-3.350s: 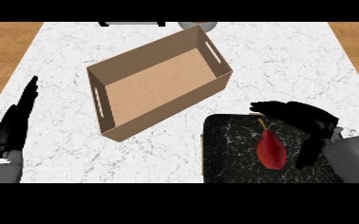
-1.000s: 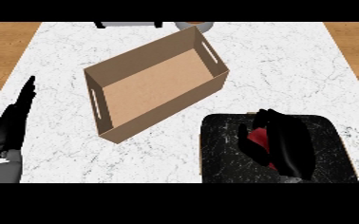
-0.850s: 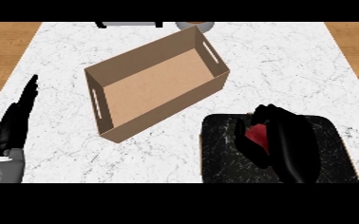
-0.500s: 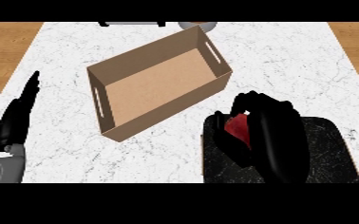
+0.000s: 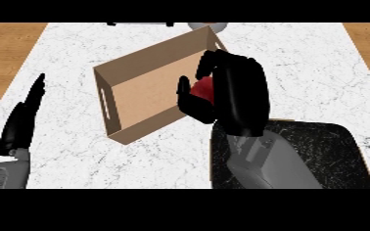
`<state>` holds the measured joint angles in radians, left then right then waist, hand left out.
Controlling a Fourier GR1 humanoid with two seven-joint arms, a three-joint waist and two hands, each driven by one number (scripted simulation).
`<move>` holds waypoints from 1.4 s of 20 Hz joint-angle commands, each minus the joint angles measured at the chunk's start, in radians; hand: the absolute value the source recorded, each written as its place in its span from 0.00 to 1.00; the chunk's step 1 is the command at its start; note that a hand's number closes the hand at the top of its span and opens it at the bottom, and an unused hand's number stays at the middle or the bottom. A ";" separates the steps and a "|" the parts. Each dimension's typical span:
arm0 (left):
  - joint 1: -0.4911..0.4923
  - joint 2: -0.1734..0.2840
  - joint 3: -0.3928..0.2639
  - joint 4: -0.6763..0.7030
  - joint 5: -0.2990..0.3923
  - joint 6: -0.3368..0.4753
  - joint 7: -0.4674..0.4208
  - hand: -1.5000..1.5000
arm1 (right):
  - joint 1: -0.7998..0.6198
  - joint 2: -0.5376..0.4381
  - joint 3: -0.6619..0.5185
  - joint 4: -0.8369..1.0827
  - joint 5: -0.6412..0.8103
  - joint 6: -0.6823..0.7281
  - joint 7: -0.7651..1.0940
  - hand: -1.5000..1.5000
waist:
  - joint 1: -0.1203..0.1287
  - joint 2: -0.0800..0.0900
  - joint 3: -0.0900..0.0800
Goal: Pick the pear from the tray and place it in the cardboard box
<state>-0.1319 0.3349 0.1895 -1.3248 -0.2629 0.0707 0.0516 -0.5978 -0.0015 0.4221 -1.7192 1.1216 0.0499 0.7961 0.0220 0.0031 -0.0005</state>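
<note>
1. Since half a second earlier, the right hand (image 5: 235, 95), curled around the pear (image 5: 205, 87), had carried it off the tray (image 5: 325, 147).
2. Pear hung over the cardboard box (image 5: 141, 90)'s right wall, release likely next.
3. Left hand (image 5: 22, 120) rested open at the desk (image 5: 303, 54)'s left edge.

Cardboard box (image 5: 137, 90) open-topped, floor bare left of right hand (image 5: 235, 95), which hangs over box's right wall, curled round pear (image 5: 204, 87). Box walls ring that floor. Marble counter (image 5: 311, 63) right of box free. Left hand (image 5: 22, 122) rests well left of box.
</note>
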 commanded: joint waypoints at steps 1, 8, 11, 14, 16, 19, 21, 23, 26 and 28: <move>0.014 -0.030 -0.010 -0.016 -0.009 0.021 0.005 0.50 | -0.201 0.001 -0.039 0.212 -0.113 -0.137 0.079 1.00 | 0.013 0.002 0.000; 0.014 -0.013 -0.006 -0.036 -0.016 0.009 -0.004 0.50 | -0.421 0.002 -0.076 0.594 -0.318 -0.325 0.009 1.00 | 0.022 0.006 0.000; 0.007 -0.017 -0.010 -0.020 -0.001 -0.017 -0.003 0.50 | -0.520 0.002 -0.125 0.778 -0.374 -0.375 -0.044 1.00 | 0.029 0.010 0.000; -0.001 -0.042 -0.035 -0.032 -0.016 -0.006 0.002 0.50 | -0.585 0.002 -0.097 0.935 -0.429 -0.454 -0.067 1.00 | 0.040 0.012 -0.001; -0.013 -0.013 -0.019 -0.051 -0.025 -0.005 0.029 0.50 | -0.564 0.002 -0.057 1.006 -0.470 -0.503 -0.119 1.00 | 0.037 0.010 0.000; -0.024 -0.038 -0.031 -0.011 -0.024 0.001 -0.009 0.50 | -0.611 0.002 -0.085 1.150 -0.446 -0.581 -0.125 1.00 | 0.053 0.019 -0.001; -0.050 -0.010 -0.010 0.021 -0.019 -0.008 -0.033 0.50 | -0.596 0.002 -0.130 1.187 -0.517 -0.598 -0.156 1.00 | 0.060 0.027 -0.001; -0.060 -0.027 -0.024 0.025 -0.022 -0.009 -0.016 0.50 | -0.633 0.002 -0.171 1.214 -0.593 -0.585 -0.170 0.00 | 0.068 0.030 0.000; -0.082 -0.027 -0.041 0.001 -0.020 -0.031 0.016 0.50 | -0.646 0.002 -0.152 1.270 -0.660 -0.608 -0.187 0.00 | 0.089 0.030 0.000; -0.078 -0.023 -0.042 0.009 -0.029 -0.028 0.003 0.50 | -0.607 0.002 -0.122 1.289 -0.690 -0.653 -0.267 0.00 | 0.084 0.027 0.000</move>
<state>-0.2056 0.3182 0.1614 -1.3150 -0.2844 0.0467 0.0584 -1.2065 -0.0002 0.2930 -0.4964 0.4965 -0.5534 0.5986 0.0966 0.0294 -0.0006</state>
